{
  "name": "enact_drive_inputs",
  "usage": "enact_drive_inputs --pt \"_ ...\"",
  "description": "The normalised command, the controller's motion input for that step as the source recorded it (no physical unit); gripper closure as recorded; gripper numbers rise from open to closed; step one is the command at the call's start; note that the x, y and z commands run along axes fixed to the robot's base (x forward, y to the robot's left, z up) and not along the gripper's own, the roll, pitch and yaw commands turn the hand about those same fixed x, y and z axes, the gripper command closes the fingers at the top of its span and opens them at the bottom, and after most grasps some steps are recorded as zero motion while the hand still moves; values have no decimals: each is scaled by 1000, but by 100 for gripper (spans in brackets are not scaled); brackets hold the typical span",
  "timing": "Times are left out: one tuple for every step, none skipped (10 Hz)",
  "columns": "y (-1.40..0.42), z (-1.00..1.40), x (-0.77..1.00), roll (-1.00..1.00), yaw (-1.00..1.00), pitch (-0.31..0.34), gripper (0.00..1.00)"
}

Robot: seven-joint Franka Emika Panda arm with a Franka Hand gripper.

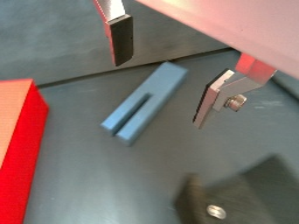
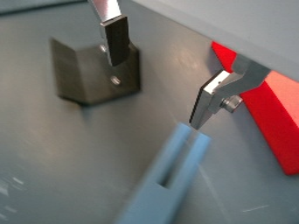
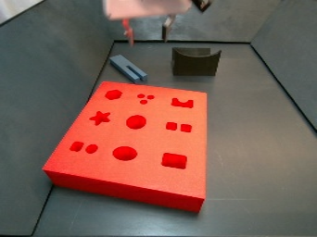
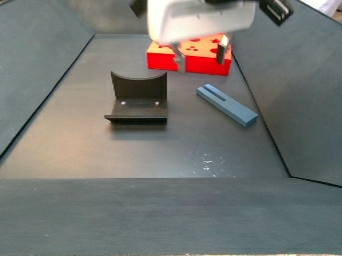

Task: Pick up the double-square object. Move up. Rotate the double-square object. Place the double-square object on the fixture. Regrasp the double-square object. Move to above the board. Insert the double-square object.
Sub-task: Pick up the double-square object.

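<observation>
The slate-blue double-square object [image 1: 146, 101] lies flat on the dark floor, its slotted end toward the red board [image 1: 21, 149]. It also shows in the other wrist view [image 2: 166, 178] and in both side views [image 3: 129, 67] [image 4: 229, 105]. My gripper [image 1: 162, 72] hovers above it, open and empty, one finger [image 1: 121, 37] on each side, apart from the block. In a side view the gripper [image 3: 146, 37] hangs high over the floor between the block and the fixture [image 3: 195, 61]. The fixture also shows elsewhere [image 2: 96, 70] [image 4: 138, 98].
The red board [image 3: 133, 134] with star, circle and square holes fills the near floor in a side view and lies at the far end in the other [image 4: 201, 55]. Dark sloping walls [image 3: 56, 56] enclose the work area.
</observation>
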Motion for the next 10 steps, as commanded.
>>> enact_drive_inputs --pt "-123 -566 -511 0 0 -169 0" --pt "-69 -574 -414 0 0 -199 0" --pt "-31 -671 -451 0 0 -213 0" --pt "-14 -620 -377 0 0 -234 0" --pt "89 -423 -106 0 0 -149 0" --pt "214 -269 0 14 100 -51 0" --pt "194 -209 0 0 114 -21 0" --pt "151 -163 0 -10 100 -24 0" --pt "123 -206 0 -37 71 -60 0" --pt "231 -240 -14 -26 54 -63 0"
